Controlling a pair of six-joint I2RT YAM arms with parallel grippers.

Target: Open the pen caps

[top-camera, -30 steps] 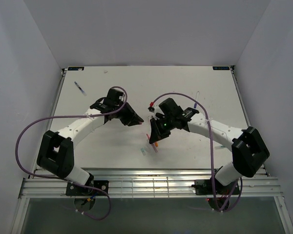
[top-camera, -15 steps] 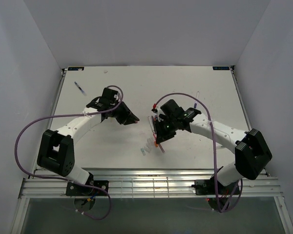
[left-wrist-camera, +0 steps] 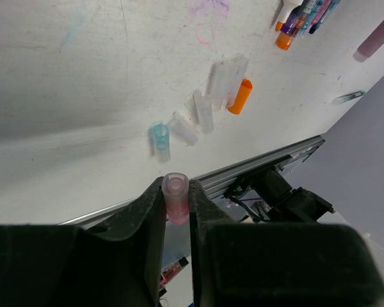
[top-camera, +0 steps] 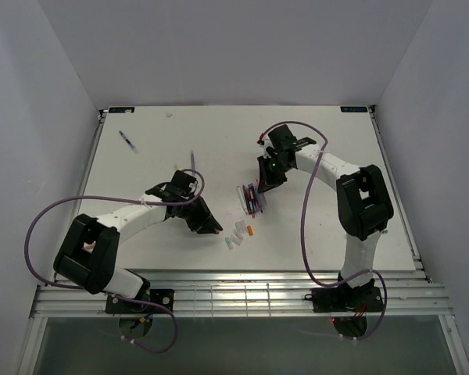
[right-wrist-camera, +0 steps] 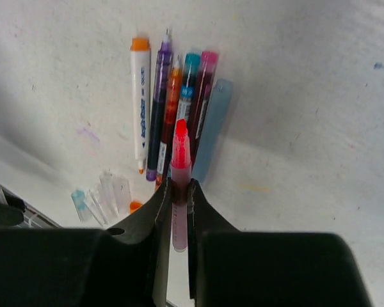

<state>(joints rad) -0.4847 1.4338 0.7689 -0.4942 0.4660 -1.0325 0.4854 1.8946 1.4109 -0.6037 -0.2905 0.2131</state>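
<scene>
Since they drew apart, the left gripper (left-wrist-camera: 177,203) clamping a pink cap (left-wrist-camera: 175,190) and the right gripper (right-wrist-camera: 179,195) its pen (right-wrist-camera: 180,150), that cap looks off.

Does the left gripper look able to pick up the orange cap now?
Probably not yet: the left gripper is shut on a pink cap. The path to the orange cap looks free.

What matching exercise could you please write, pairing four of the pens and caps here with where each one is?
1. pink cap
2. red-tipped pen
3. orange cap
4. white pen

A. at one end of the row of pens
B. between the left jaws
C. on the table beside the clear caps
D. between the right jaws

Pairs: 1-B, 2-D, 3-C, 4-A
</scene>
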